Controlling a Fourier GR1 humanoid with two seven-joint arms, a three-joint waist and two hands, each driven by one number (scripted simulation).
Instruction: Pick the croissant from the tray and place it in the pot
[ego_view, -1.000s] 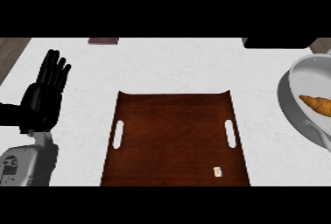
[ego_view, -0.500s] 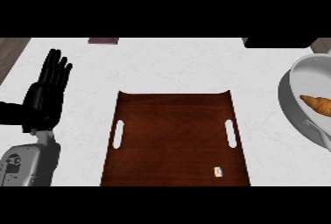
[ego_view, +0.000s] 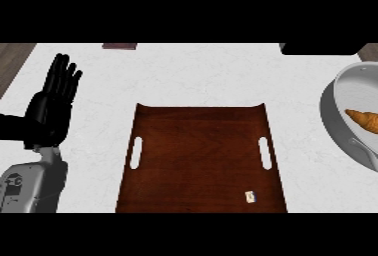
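Left robot hand (ego_view: 52, 107) open, fingers straight and upward, left of the tray (ego_view: 201, 150); croissant (ego_view: 363, 119) in the pot (ego_view: 347, 90).

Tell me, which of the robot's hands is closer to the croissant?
Only the left hand shows, resting open at the view's left, far across the tray from the croissant in the pot. The right hand is not in view, so I cannot compare.

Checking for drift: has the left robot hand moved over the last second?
No. The black left robot hand rests open at the view's left, at the same offset from the brown wooden tray as in the earlier pictures.
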